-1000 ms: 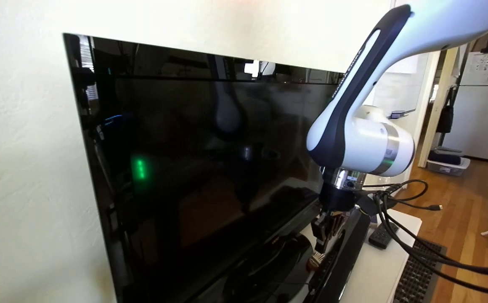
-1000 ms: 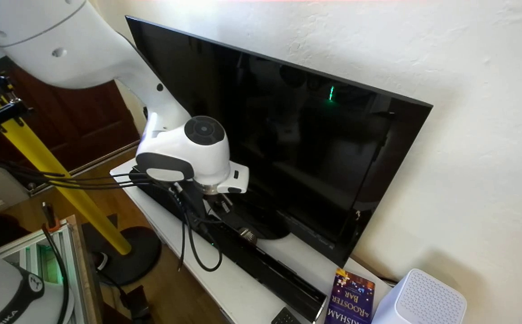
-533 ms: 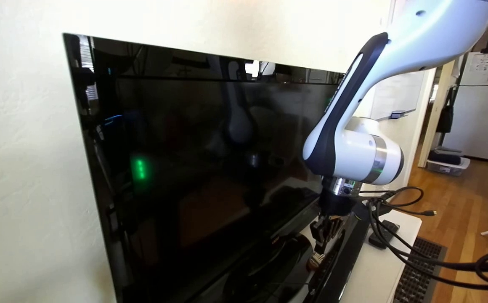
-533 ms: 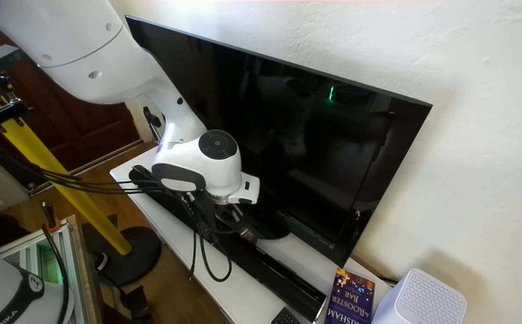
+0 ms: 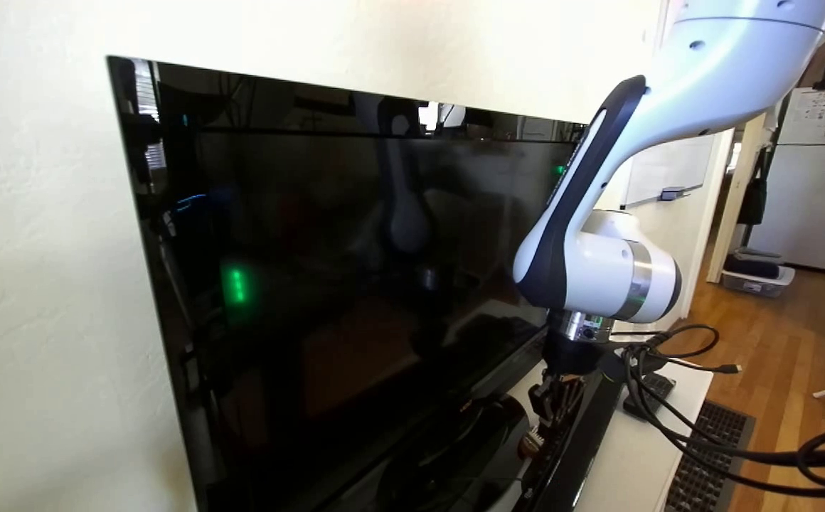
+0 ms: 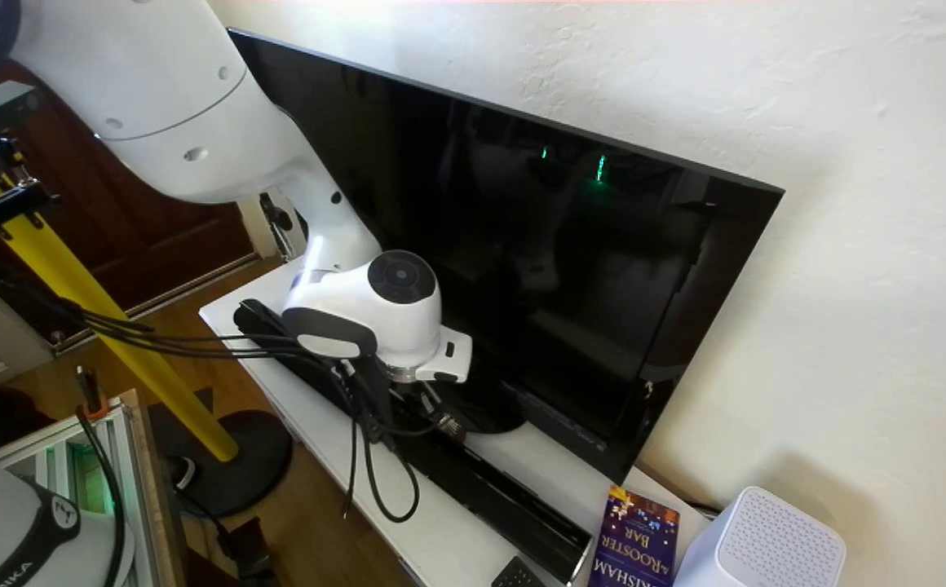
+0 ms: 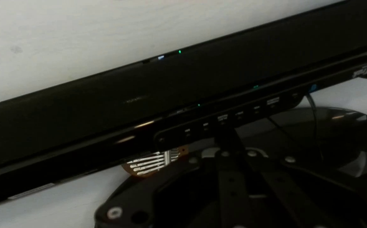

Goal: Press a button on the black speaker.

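The black speaker [image 5: 590, 444] is a long slim bar on the white table in front of the TV. It also shows in an exterior view [image 6: 481, 485] and across the wrist view [image 7: 101, 104]. In the wrist view a strip of small labelled buttons [image 7: 206, 126] runs along its back edge. My gripper [image 7: 227, 136] looks shut and empty, its fingertips together at the middle of that strip. I cannot tell whether they touch a button. In both exterior views the gripper [image 5: 544, 419] points down between the speaker and the TV; its fingertips are hard to make out against the dark background.
The large black TV [image 5: 355, 270] stands just behind the speaker. A brown object with silver tines [image 7: 153, 163] lies beside the gripper. Cables [image 6: 375, 489] hang from the wrist over the speaker. A remote [image 5: 647, 398], a book [image 6: 636, 534] and a white box [image 6: 775, 538] are nearby.
The arm and hand have moved down and to the right in an exterior view, lower in an exterior view. The gripper stays beside the speaker. The hanging cables have shifted with it.
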`<control>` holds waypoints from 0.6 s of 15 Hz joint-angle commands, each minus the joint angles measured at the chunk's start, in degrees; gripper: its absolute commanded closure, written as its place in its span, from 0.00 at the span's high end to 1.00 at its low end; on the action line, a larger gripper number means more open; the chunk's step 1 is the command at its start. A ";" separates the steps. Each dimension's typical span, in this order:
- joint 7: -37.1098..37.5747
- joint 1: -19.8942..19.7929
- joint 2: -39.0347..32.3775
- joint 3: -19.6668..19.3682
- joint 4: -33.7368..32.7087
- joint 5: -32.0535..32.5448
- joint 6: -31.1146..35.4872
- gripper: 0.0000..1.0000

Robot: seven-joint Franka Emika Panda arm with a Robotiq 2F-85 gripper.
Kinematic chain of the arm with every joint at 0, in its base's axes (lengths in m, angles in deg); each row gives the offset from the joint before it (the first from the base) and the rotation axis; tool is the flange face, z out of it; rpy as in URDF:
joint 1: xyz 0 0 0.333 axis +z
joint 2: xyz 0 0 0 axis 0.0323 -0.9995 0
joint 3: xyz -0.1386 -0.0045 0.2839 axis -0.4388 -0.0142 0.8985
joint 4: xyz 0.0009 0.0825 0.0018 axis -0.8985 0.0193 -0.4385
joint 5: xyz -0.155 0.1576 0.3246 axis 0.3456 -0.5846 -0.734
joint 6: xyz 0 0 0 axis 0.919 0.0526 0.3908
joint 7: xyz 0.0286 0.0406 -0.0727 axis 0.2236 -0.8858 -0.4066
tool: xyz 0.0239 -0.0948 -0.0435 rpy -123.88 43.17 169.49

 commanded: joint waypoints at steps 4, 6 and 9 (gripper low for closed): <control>2.28 1.44 -1.65 -2.54 -1.23 2.36 -2.16 0.00; 5.82 4.08 -2.06 -5.72 -1.28 5.74 -4.59 0.00; 14.79 0.39 -1.98 -2.79 -1.70 17.01 -5.92 0.00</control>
